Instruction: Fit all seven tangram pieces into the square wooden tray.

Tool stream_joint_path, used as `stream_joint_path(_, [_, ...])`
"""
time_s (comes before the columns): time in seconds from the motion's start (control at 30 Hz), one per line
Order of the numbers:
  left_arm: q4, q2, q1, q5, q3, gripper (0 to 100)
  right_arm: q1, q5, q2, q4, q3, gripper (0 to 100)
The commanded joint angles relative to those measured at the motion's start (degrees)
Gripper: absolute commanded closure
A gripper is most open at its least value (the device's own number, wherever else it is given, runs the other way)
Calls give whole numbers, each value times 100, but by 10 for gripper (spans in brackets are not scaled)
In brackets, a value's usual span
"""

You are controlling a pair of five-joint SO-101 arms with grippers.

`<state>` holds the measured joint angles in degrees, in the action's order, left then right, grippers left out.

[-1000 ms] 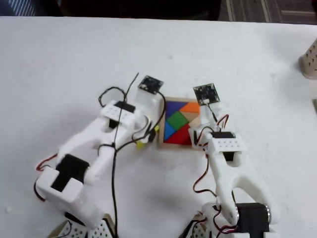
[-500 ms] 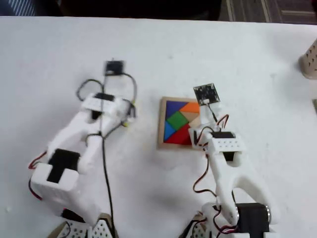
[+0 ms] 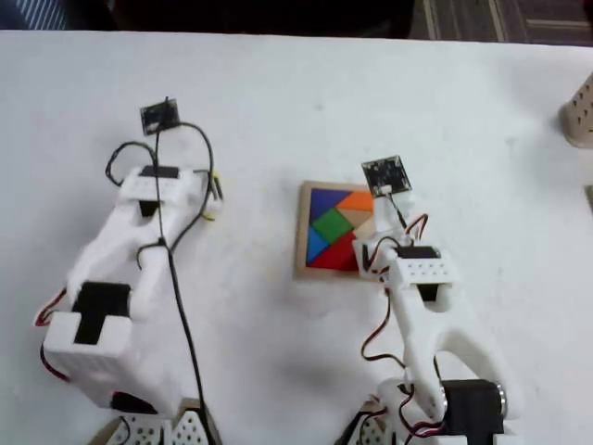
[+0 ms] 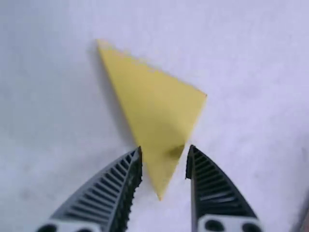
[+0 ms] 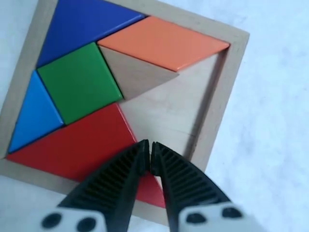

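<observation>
bench (image 3: 371,102) | tray (image 5: 224,77) mid-bench, one gap (image 5: 169,116) unfilled on its right side; left gripper (image 4: 163,152) open around tip of yellow triangle (image 4: 154,101), well left of tray, gap lies rightward; right gripper (image 5: 150,147) jaws together over tray's near rim, beside gap

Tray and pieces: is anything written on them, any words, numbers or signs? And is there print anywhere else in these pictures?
No text can be read in any view.
The tray and the pieces in it: plain, no print.
The yellow triangle: plain.
The dark boards in the high view: any print is too small to read.
</observation>
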<state>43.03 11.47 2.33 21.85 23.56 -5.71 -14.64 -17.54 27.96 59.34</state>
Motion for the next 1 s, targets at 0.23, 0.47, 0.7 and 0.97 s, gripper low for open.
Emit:
stream_joint_path(0.23, [-53, -163, 48, 747, -378, 649, -145, -79, -242, -4, -35, 981])
stream_joint_path(0.47, [967, 716, 497, 1204, -1591, 579, -171, -79, -233, -4, -35, 981])
stream_joint_path(0.7, [1749, 1727, 611, 1354, -2655, 579, -251, -79, -233, -4, -35, 981])
stream_joint_path(0.97, [2057, 1877, 198, 1073, -2875, 579, -251, -79, -233, -13, -35, 981])
